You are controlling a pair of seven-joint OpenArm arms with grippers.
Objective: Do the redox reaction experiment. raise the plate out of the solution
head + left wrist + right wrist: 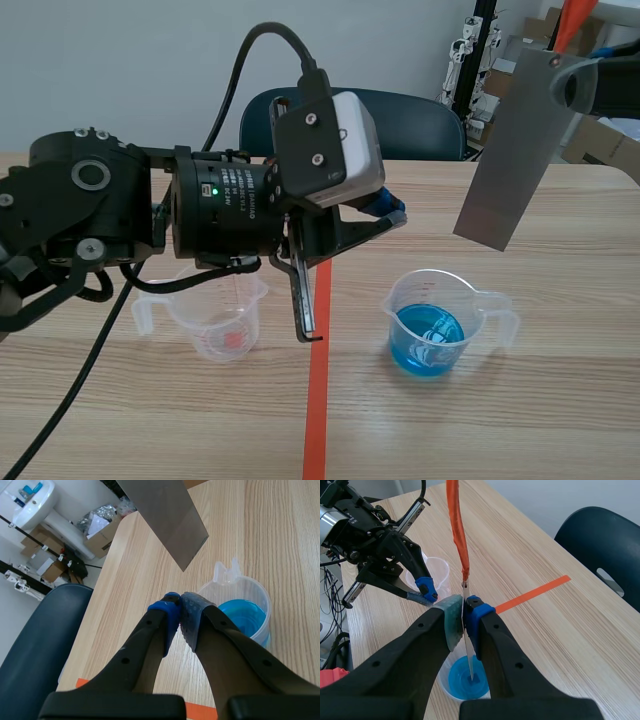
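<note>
An orange-red tape line [318, 400] runs along the tabletop [520, 430] just left of the clear beaker [398, 312], which stands upright with its handle turned away from the line. Blue solution [428, 345] fills its lower part. On the far side of the line from that beaker, about level with it, stands a second clear beaker [215, 310] with only a small reddish spot at its bottom.

Above the tape line and left of the blue beaker hangs the left gripper [180, 607]. Its jaws are together, blue pad against grey pad, with nothing between them.

The grey metal plate [510, 150] is out of the solution, hanging tilted in the air above the blue beaker with its lower edge well clear of the rim. The right gripper [465, 615] has its jaws clamped on the plate's upper part, and an orange strip [457, 525] rises from the plate's top.

Beyond the blue beaker, past the tabletop's far edge, stands a dark blue chair [420, 120].
</note>
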